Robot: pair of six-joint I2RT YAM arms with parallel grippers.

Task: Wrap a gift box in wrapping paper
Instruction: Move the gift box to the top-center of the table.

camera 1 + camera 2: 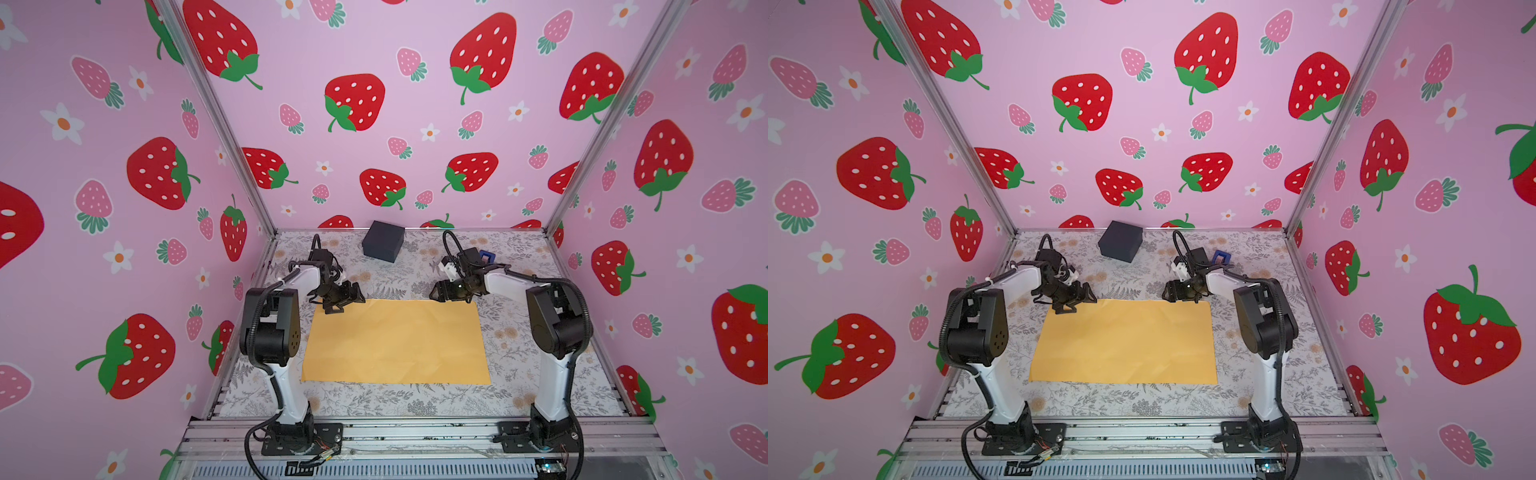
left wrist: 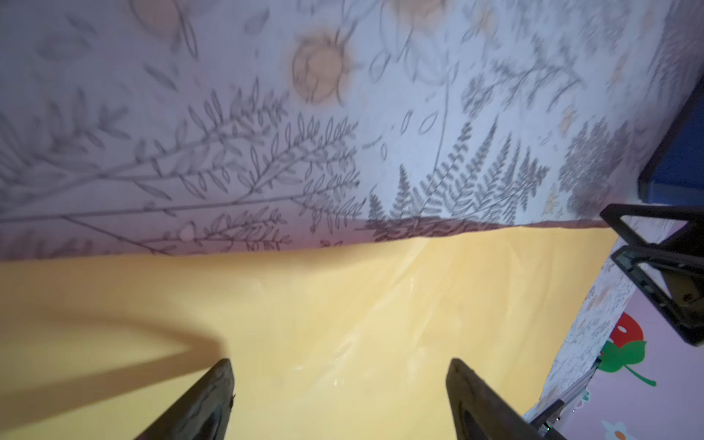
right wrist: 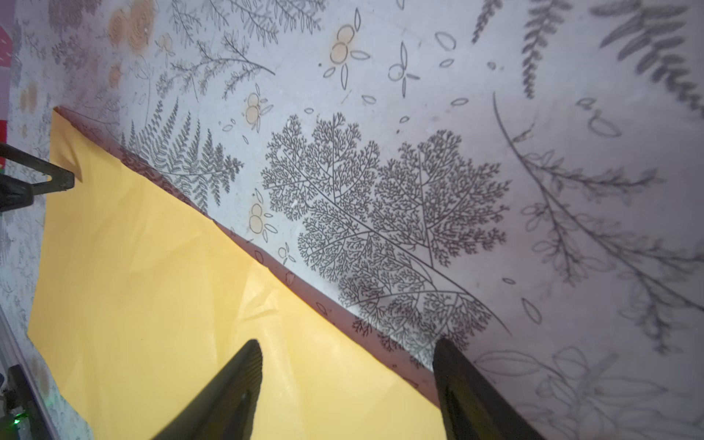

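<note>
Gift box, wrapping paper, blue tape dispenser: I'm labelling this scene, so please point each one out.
gift box (image 1: 384, 235): in a top view, on its top face.
wrapping paper (image 1: 1125, 340): in a top view, on the middle of the flat sheet.
blue tape dispenser (image 1: 1222, 257): in a top view, on its visible blue end.

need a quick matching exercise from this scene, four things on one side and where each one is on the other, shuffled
Things:
1. gift box
2. wrapping paper
3. left end effector
4. right end effector

Places:
A. flat in the middle of the table
B. open, straddling the paper's far edge by its right corner
C. by the back wall, off the paper
D. open above the paper's far left corner

Pairs: 1-C, 2-A, 3-D, 4-B
</note>
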